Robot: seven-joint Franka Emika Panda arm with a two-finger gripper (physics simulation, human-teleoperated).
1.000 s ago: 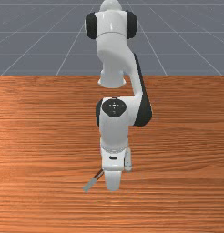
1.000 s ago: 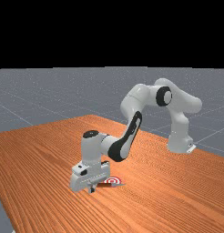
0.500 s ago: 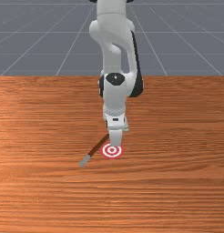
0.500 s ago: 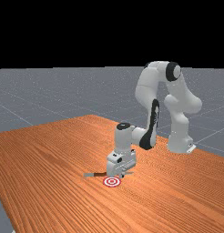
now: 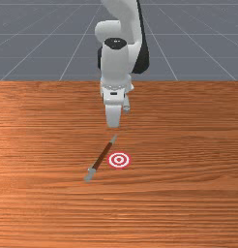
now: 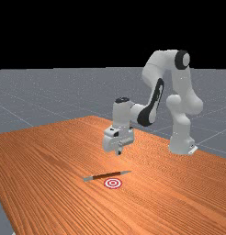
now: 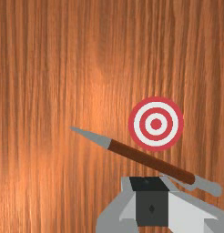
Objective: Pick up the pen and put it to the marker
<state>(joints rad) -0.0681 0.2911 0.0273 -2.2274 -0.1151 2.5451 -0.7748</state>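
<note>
In the far view, open air lies between the gripper (image 6: 119,152) and the pen (image 6: 105,175) low at centre, and bare wood (image 6: 50,165) spreads out to the left and to the lower right, wide enough for a hand to pass. The pen is the raised obstacle, slanting in the front view from just below the arm (image 5: 115,63) toward the lower left, with the flat marker (image 5: 119,160) close on its right. Only a narrow wedge of wood separates the two, tightest in the wrist view along the brown barrel (image 7: 150,161).
</note>
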